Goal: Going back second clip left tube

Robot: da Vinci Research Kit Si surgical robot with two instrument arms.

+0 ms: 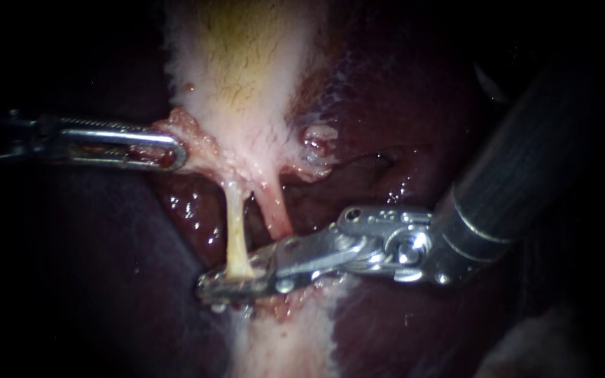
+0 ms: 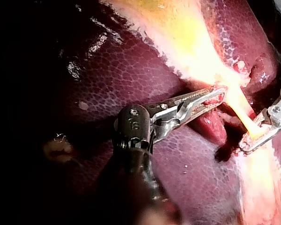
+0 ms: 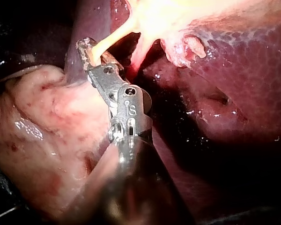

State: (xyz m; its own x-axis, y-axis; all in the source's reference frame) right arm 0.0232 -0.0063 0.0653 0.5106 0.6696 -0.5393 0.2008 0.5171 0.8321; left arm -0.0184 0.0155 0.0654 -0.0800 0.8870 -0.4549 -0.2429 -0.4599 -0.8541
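The hand of your left instrument (image 1: 175, 150) pinches the gallbladder (image 1: 239, 70) edge; that of your right instrument (image 1: 227, 277) clamps the left tube (image 1: 234, 224).

My left instrument (image 1: 176, 149) ends in long, slim steel jaws, slotted through and finely toothed, hinged on a dark knuckle with a small round screw. My right instrument (image 1: 211, 283) has a bright, polished steel wrist with round pins and rivets. Behind it runs a thick black ribbed shaft ringed by pale bands.
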